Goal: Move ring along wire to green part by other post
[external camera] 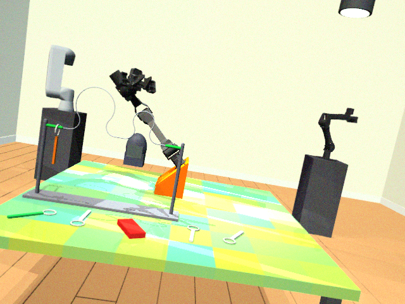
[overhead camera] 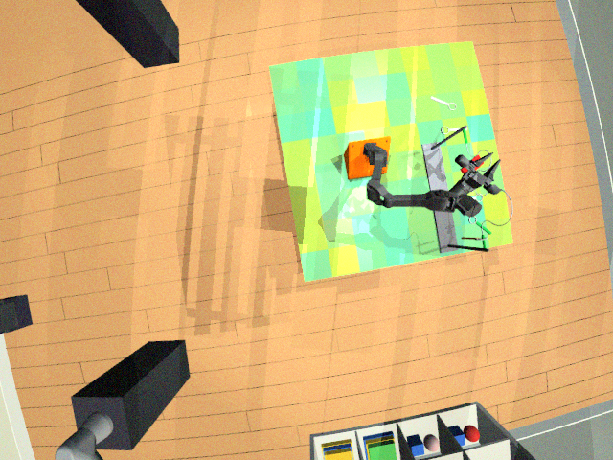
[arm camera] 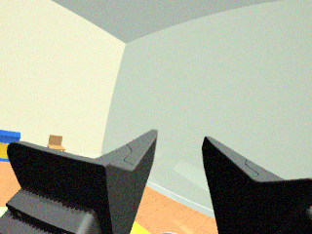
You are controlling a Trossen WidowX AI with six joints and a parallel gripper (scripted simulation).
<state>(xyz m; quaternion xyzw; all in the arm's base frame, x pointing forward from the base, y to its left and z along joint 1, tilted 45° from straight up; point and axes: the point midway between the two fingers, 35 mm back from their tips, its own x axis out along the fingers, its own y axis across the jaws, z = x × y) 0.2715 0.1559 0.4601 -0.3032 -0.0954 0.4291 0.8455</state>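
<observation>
The ring (external camera: 58,132) hangs on the green part (external camera: 50,125) (overhead camera: 484,242) beside the left post (external camera: 40,157) in the exterior view, with its orange handle (external camera: 54,149) (overhead camera: 472,239) pointing down. The wire passes through it. The thin grey wire (external camera: 114,106) (overhead camera: 512,205) curves to the other green part (external camera: 172,146) (overhead camera: 465,136) by the other post (external camera: 176,180) (overhead camera: 447,137). My gripper (overhead camera: 495,157) (arm camera: 179,138) is partly open and empty. It is high up, away from the ring and handle. In the top view it overlaps the wire's span; contact cannot be told.
A grey base (external camera: 98,204) carries the posts. In front of it on the table (external camera: 267,258) lie a red block (external camera: 131,228), a green-handled ring tool (external camera: 26,214) and several white ring tools. My arm rises from an orange wedge (external camera: 169,189) behind the wire.
</observation>
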